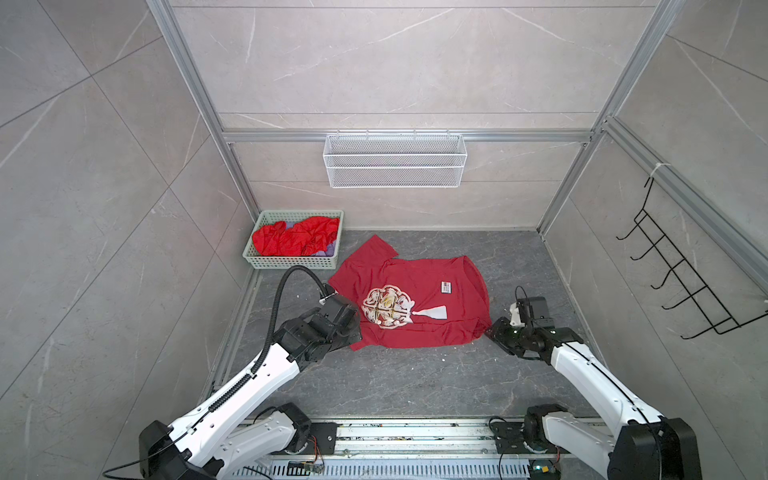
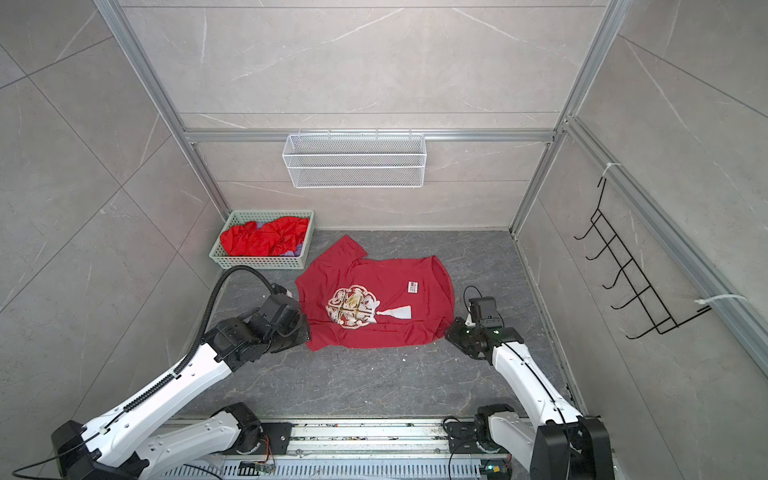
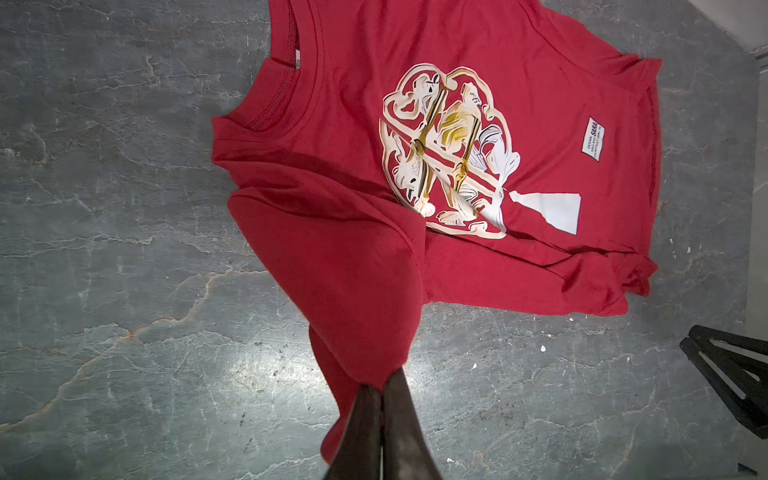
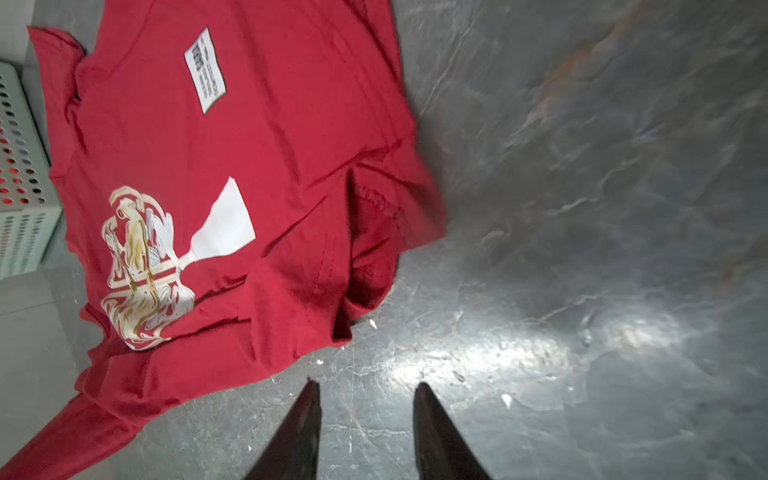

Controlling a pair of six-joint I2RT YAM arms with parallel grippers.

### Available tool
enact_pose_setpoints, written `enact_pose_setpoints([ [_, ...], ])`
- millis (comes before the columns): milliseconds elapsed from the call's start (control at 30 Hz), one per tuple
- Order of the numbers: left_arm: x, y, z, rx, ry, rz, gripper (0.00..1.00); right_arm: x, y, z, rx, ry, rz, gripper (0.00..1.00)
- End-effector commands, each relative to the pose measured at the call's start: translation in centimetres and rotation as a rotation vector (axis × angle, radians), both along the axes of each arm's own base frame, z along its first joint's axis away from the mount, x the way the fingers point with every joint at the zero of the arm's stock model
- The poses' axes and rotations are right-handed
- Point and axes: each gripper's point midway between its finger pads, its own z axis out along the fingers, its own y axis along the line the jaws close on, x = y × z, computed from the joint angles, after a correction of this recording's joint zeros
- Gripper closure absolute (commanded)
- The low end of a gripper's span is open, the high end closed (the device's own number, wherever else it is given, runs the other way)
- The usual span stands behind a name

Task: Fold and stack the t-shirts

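Note:
A dark crimson t-shirt [image 1: 432,324] [image 2: 386,278] lies spread on the grey table, with a round white-gold print [image 1: 386,308], a white tassel shape and a small white label [image 1: 446,286]. My left gripper [image 3: 382,380] is shut on a lifted fold of red cloth at the shirt's near left corner [image 1: 356,333]. My right gripper [image 4: 365,388] stands open just off the shirt's near right corner [image 1: 492,330], with only bare table between its fingers. More red t-shirts [image 1: 297,237] lie crumpled in the green basket.
The green basket [image 1: 291,262] sits at the back left, close to the shirt's sleeve. A white wire basket [image 1: 395,160] hangs on the back wall. A black hook rack [image 1: 681,282] is on the right wall. Aluminium frame posts edge the table.

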Motion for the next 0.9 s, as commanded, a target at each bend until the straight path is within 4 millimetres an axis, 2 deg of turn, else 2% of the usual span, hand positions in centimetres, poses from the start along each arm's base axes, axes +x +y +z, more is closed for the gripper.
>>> enact_pose_setpoints([
  [0, 0.5, -0.7, 1.4, -0.029, -0.043, -0.029, 1.00, 2.2, 1.7, 0.1, 0.001, -0.070, 0.033, 0.61],
  [233, 0.1, -0.3, 1.5, -0.064, -0.059, 0.001, 1.00, 3.6, 4.0, -3.7, -0.032, 0.012, 0.097, 0.61],
  [367, -0.1, 0.1, 1.7, -0.067, -0.068, 0.012, 1.00, 3.5, 4.0, -5.1, -0.064, 0.067, 0.087, 0.62],
  [433, -0.2, 0.3, 1.7, -0.064, -0.071, 0.017, 1.00, 3.5, 3.8, -5.1, -0.073, 0.071, 0.072, 0.69],
  [567, -0.3, 0.5, 1.6, -0.055, -0.064, 0.026, 1.00, 3.7, 3.5, -3.7, -0.094, 0.044, 0.063, 0.91],
  [633, -0.3, 0.7, 1.8, -0.048, -0.066, 0.029, 1.00, 3.7, 3.2, -2.6, -0.117, 0.041, 0.065, 0.96],
  [767, -0.5, 1.9, 2.9, -0.008, -0.092, 0.040, 1.00, 3.4, 2.5, 0.6, -0.175, 0.056, 0.102, 0.97],
  [867, -0.7, 2.8, 3.6, 0.013, -0.115, 0.056, 1.00, 2.7, 2.8, 2.5, -0.195, 0.083, 0.187, 0.92],
])
